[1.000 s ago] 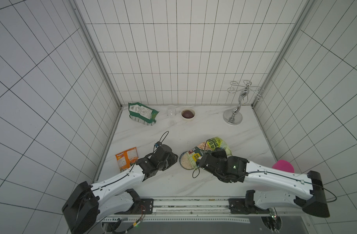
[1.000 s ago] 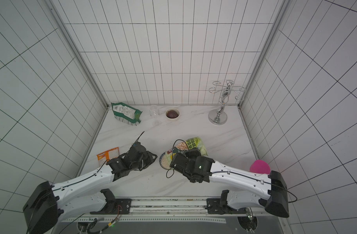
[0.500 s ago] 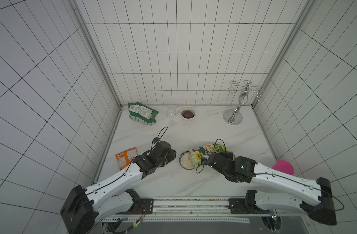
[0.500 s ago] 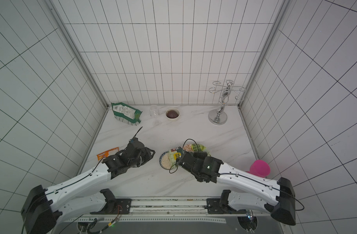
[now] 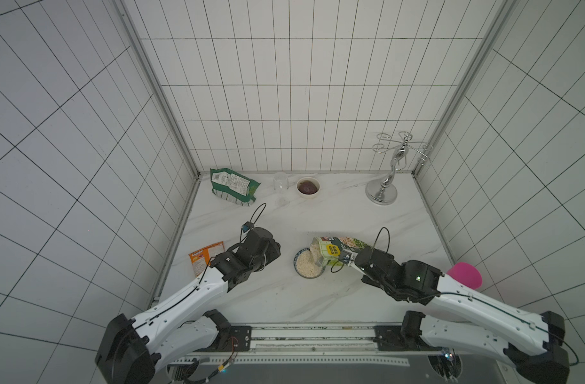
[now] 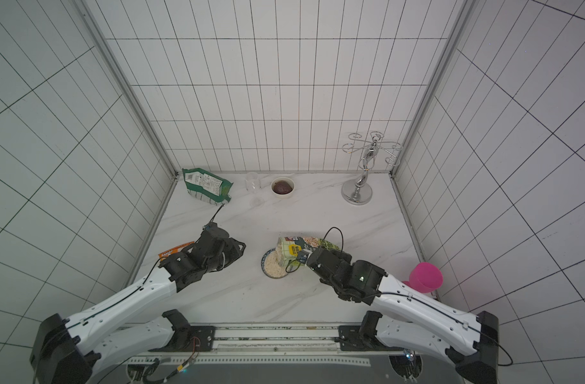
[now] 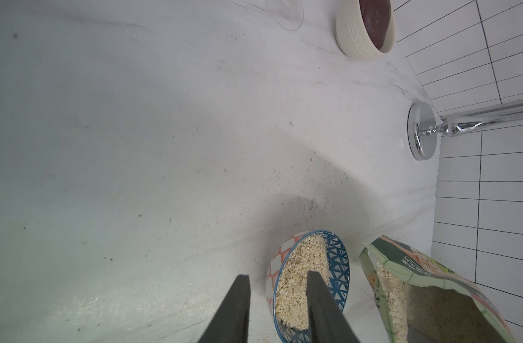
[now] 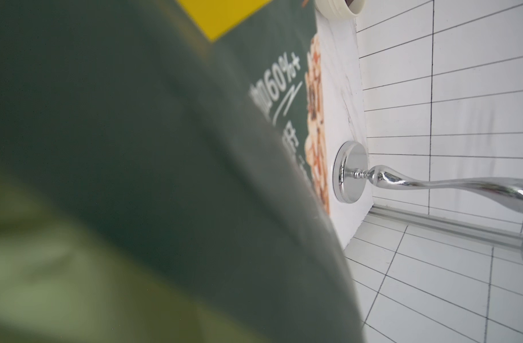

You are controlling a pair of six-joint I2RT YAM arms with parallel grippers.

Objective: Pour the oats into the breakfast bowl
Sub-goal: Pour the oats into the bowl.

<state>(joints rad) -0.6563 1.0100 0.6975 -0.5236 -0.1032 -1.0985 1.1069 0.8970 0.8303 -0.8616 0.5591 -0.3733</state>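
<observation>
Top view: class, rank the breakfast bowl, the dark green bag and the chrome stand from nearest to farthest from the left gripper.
1. breakfast bowl, just beside the left gripper, toward the table's middle.
2. dark green bag, lying near the back left corner.
3. chrome stand, near the back right corner.

1. Both top views look steeply down from high above the robot's base toward the rear tiled wall (image 5: 301,99), sharing the whole tabletop (image 5: 317,216), slightly offset sideways.
2. Left wrist view: low, near the tabletop, rolled sideways, looking past the left gripper (image 7: 277,274) toward the chrome stand (image 7: 423,133).
3. Right wrist view: hard against the oat pouch (image 8: 135,148), which fills most of it; both wrist views share the chrome stand.
</observation>
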